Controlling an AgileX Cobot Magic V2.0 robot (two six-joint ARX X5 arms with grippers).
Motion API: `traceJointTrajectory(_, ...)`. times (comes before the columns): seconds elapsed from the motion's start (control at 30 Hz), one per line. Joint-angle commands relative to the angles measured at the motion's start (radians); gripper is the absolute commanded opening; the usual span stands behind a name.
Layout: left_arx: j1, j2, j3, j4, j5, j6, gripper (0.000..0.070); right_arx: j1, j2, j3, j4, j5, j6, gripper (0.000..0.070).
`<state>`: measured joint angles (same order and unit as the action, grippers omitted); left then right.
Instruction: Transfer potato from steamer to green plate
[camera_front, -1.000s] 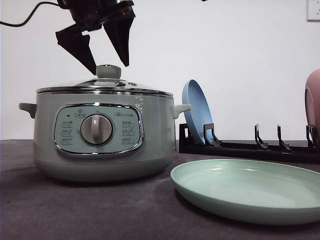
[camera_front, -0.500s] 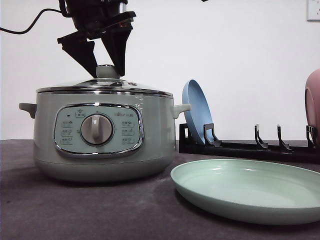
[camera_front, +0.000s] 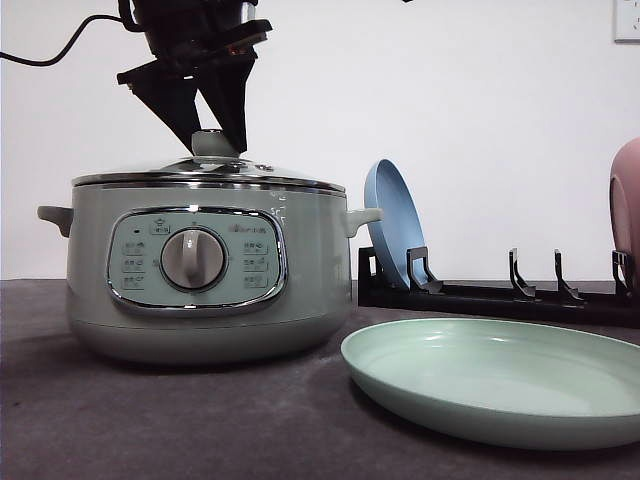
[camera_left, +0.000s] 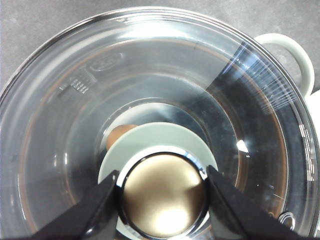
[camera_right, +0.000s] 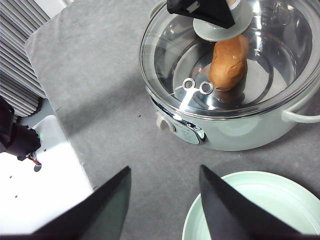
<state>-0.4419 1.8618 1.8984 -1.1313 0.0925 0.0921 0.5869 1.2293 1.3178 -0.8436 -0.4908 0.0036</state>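
Note:
The sage-green steamer (camera_front: 200, 300) stands at the left of the table with its glass lid (camera_left: 250, 115) on. Through the glass, the brown-orange potato (camera_right: 229, 62) lies on the pot's floor; a sliver of the potato (camera_left: 120, 134) peeks out beside the knob. My left gripper (camera_front: 216, 145) comes down from above, its fingers (camera_left: 100, 205) pressed against both sides of the lid knob (camera_left: 162, 195). The pale green plate (camera_front: 500, 380) lies empty to the right of the steamer. My right gripper (camera_right: 162, 200) hovers open high over the table between steamer and plate.
A black dish rack (camera_front: 500, 295) stands behind the plate, holding an upright blue plate (camera_front: 392, 225) and a pink plate (camera_front: 627, 200) at the right edge. A white base plate (camera_right: 45, 175) borders the grey mat beside the steamer.
My left gripper has come down over the lid and its fingers have drawn in from wide apart to touch the knob. The steamer, lid and plates have stayed put.

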Motion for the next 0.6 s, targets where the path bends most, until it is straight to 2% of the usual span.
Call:
traceJointTrajectory(0.0, -0.003, 0.020, 0.025, -0.029, 0.000, -0.006, 0.0000, 0.005, 0.012, 0.018, 0.010, 0.002, -0.011, 0.0268)
traceJointTrajectory(0.57, 0.034, -0.086, 0.077, -0.021, 0.000, -0.006, 0.0002, 0.005, 0.012, 0.018, 0.009, 0.002, -0.011, 0.0268)
